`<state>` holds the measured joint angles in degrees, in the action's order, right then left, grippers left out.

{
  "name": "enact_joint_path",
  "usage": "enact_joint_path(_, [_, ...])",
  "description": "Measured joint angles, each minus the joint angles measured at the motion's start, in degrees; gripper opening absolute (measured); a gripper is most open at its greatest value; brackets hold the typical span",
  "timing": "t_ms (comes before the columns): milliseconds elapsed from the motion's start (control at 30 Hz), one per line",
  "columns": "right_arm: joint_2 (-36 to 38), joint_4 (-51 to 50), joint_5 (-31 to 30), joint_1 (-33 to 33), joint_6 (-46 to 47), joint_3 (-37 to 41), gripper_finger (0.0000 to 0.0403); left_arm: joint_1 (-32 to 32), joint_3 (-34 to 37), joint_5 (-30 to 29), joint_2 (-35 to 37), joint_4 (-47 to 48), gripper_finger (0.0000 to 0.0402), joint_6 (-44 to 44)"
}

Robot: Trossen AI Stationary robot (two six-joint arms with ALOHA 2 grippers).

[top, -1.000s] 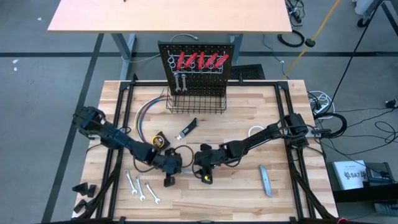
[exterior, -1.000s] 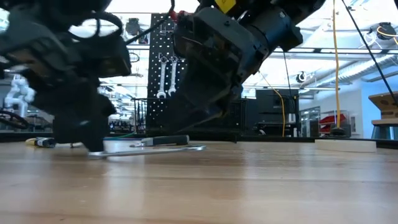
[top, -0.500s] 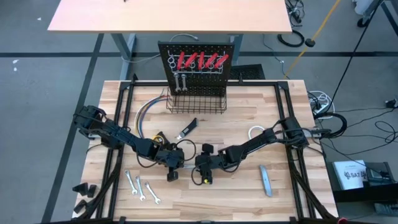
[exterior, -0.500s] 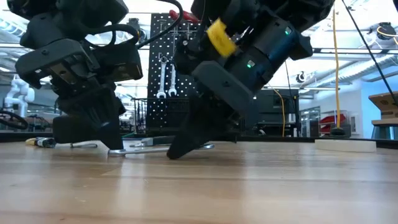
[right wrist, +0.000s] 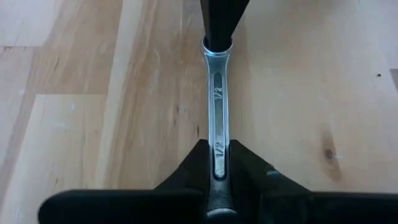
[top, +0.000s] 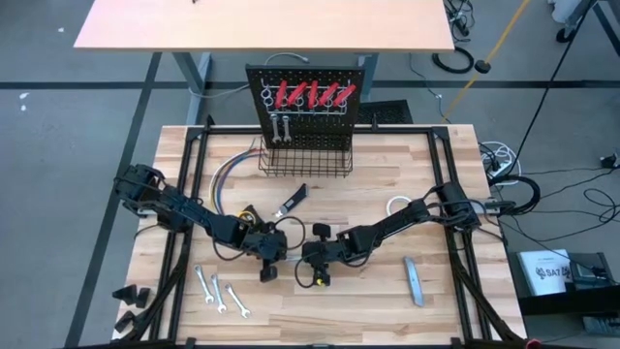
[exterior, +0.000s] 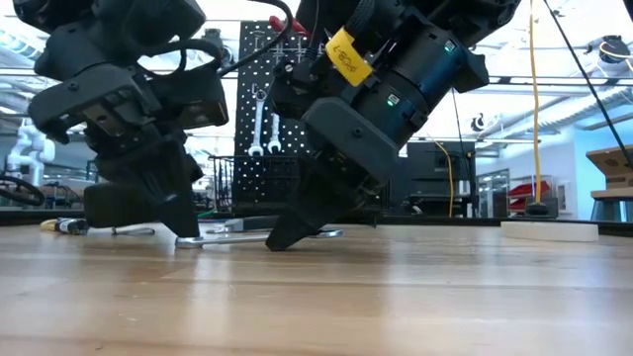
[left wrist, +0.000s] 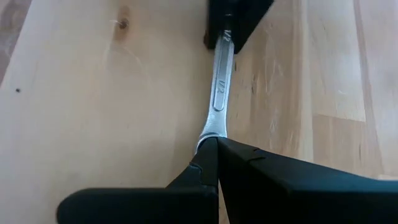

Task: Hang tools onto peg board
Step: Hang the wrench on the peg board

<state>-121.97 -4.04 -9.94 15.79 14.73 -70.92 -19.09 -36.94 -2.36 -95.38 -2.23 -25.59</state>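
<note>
Near the table's middle, toward its front, the left gripper (top: 268,272) and right gripper (top: 319,275) meet tip to tip over one silver wrench (right wrist: 217,109) lying flat on the wood — the left fingers (left wrist: 205,171) pinch one end shut, the right fingers (right wrist: 198,163) clasp the shank narrowly at the other. Three more wrenches (top: 222,294) lie just beside the left arm toward the front edge, with bare boards between the grippers and that edge. A grey bar (top: 414,281) lies well apart to the right. The peg board (top: 310,102) stands at the far edge — red-handled tools (top: 310,94) hanging on it.
</note>
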Motion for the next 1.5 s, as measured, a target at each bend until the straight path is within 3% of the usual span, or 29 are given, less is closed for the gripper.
enact_joint_path(233, [0.8, 0.1, -0.2, 0.0, 0.0, 0.2, 0.003, -0.1, -0.3, -0.9, 1.4, -1.9, 0.0024, 4.3])
enact_joint_path(433, [3.4, -0.7, -0.9, -0.1, -0.8, 0.6, 0.003, -0.1, -0.5, -0.8, 9.9, 0.4, 0.0068, 8.1])
enact_joint_path(600, [5.8, -4.5, -5.9, 0.2, -1.9, 0.8, 0.003, -1.1, -0.3, -1.8, 20.0, 0.6, 0.0076, 12.4])
enact_joint_path(767, [8.2, -9.1, -13.6, 1.8, -1.9, 0.8, 0.003, -4.2, 2.0, -10.0, 28.1, -3.8, 0.0076, 15.1])
enact_joint_path(833, [9.4, -9.6, -13.6, 2.4, -1.9, 1.0, 0.003, -5.4, 4.0, -13.0, 29.8, -9.7, 0.0076, 16.2])
enact_joint_path(1067, [18.7, -2.5, -17.6, 2.7, -0.2, 9.9, 0.003, -6.5, 13.9, -15.3, 29.4, -43.1, 0.0076, 22.3])
enact_joint_path(1200, [26.3, 7.9, -21.3, 2.9, 0.9, 16.9, 0.003, -5.4, 17.7, -19.9, 27.4, -54.0, 0.0077, 23.1])
enact_joint_path(1300, [31.1, 18.4, -23.7, 3.4, -0.6, 21.3, 0.003, -4.5, 18.3, -20.1, 25.0, -60.3, 0.0077, 22.9])
enact_joint_path(1500, [36.1, 33.3, -23.5, 3.1, -10.8, 22.6, 0.003, -2.8, 16.3, -20.0, 18.4, -70.1, 0.0077, 22.9])
